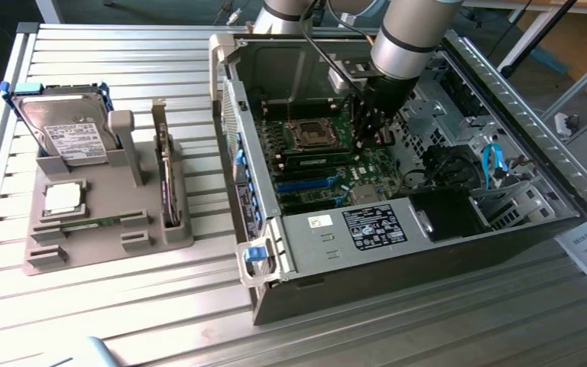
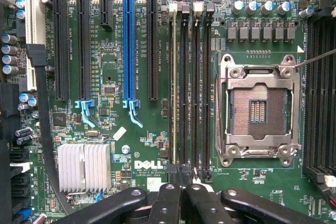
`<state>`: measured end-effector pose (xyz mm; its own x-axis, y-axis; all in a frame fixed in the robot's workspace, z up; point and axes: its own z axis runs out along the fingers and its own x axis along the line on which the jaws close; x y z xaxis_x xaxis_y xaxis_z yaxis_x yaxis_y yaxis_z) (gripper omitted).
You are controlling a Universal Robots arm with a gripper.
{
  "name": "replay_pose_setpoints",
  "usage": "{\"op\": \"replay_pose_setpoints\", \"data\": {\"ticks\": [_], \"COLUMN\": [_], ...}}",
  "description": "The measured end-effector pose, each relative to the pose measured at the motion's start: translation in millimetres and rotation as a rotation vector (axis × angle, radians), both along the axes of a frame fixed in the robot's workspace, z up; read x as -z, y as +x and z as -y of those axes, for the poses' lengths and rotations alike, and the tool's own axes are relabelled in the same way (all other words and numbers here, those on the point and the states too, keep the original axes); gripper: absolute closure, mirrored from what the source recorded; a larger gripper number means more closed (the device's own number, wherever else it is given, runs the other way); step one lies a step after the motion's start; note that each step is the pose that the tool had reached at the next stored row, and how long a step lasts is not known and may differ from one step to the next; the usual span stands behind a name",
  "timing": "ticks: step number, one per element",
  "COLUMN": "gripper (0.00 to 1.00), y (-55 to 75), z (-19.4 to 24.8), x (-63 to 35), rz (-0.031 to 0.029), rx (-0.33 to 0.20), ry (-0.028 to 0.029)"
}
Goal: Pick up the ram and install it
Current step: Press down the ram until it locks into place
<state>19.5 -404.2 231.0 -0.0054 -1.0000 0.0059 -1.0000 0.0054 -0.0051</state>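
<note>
Seen from the exterior view, a slatted silver metal counter carries an open black and grey computer case lying on its side, with a wooden panel and metal frame legs of the room beyond it at the exterior view's right. Toward the exterior view's left a grey moulded plastic holder sits on the slats, well apart from the case. It holds a silver hard drive in a blue frame standing tilted, a square silver processor chip lying flat, and a wide green expansion card set on edge. A long, narrow green ram stick lies flat in a front slot of the holder. The grey robot arm reaches down into the case above the board. In the wrist view, the black end effector hangs over the green Dell motherboard, its fingers drawn tight together in line with the row of long black and white memory slots. Whether a thin board sits between them I cannot tell. Beside the slots lie an open silver processor socket, a blue expansion slot and a ribbed silver heat sink.
</note>
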Motion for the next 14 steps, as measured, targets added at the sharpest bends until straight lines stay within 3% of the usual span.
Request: {"op": "replay_pose_setpoints", "data": {"ticks": [14], "gripper": [0.89], "y": [0.0], "z": [0.0], "x": [-6.4], "rz": [0.0], "rx": [0.0], "ry": [-0.0009]}}
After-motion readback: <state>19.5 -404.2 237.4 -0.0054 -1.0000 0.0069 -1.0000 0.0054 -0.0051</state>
